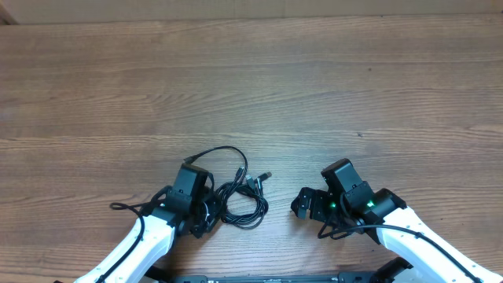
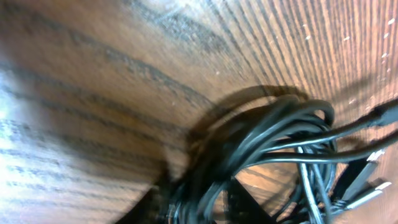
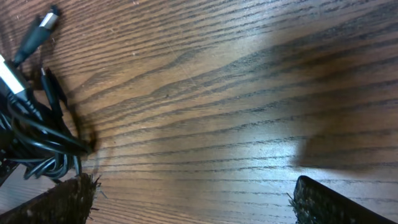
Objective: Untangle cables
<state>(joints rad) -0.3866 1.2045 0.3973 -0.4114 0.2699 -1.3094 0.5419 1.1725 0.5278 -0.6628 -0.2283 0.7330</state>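
Observation:
The cables (image 1: 240,200) lie as a tangle of thin black cords near the table's front edge, with a small plug end (image 1: 266,174) sticking out to the right. My left gripper (image 1: 206,217) is down on the tangle's left side. In the left wrist view several looped strands (image 2: 280,134) run between its blurred dark fingers (image 2: 149,208), which are closing around them; a silvery plug (image 2: 368,190) lies at the right. My right gripper (image 1: 309,216) stands open to the right of the tangle and apart from it, with only bare wood between its fingers (image 3: 323,202). The cords (image 3: 37,146) show at that view's left edge.
The wooden table (image 1: 251,86) stretches away behind the tangle. Thicker black wires (image 1: 130,207) run along my left arm near the front edge. Both arms' white links sit at the bottom corners of the overhead view.

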